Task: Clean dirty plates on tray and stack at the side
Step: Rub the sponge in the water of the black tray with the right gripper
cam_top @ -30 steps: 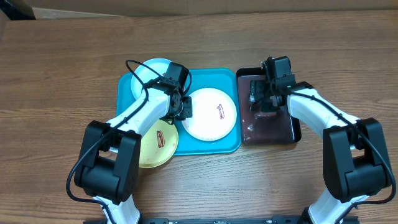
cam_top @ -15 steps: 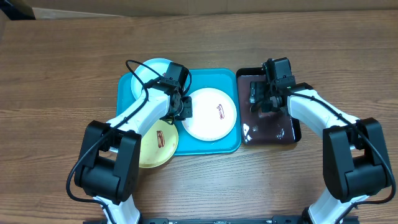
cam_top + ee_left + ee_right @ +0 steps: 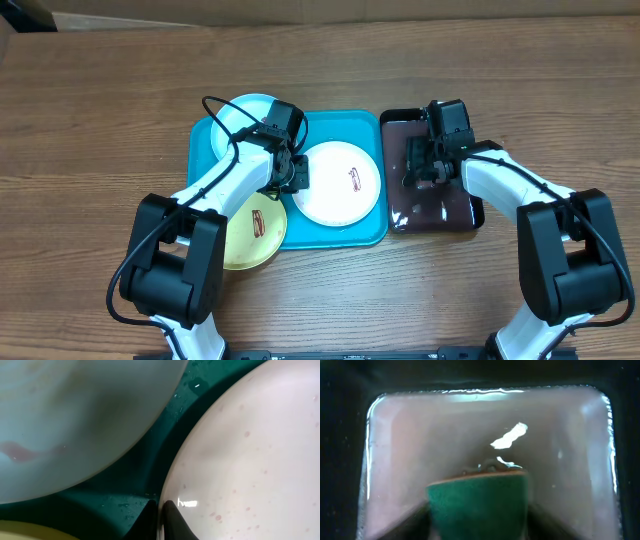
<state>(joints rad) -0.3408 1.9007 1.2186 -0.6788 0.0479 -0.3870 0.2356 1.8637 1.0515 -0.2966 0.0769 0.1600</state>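
Plates first, from overhead. I see the cyan plate point(image 3: 243, 118) at the far left corner of the tray point(image 3: 340, 125) and the white plate point(image 3: 340, 183) in its right half. The yellow plate point(image 3: 255, 230) hangs over the near left corner onto the table point(image 3: 100, 100). The white and yellow plates each show a small brown-red smear. My left claw point(image 3: 297, 176) sits at the white plate's left edge. Just right of the tray is a black tray point(image 3: 400, 116) holding reddish-brown liquid point(image 3: 440, 205), and my right claw point(image 3: 418, 168) points down into its far half.

Left wrist view: the dark fingertips point(image 3: 175, 521) are drawn together on the white plate's rim, which runs down between them. The cyan plate fills the upper left and carries a faint pink streak. Wet turquoise tray floor shows between the two plates, and a sliver of the yellow plate sits in the bottom left corner.

Right wrist view: a green sponge point(image 3: 477, 505) sits low in the middle, its far edge touching the glossy liquid inside the black tray's walls. The fingers are lost in shadow here, so I cannot tell whether that claw is clamped on the sponge or standing apart.
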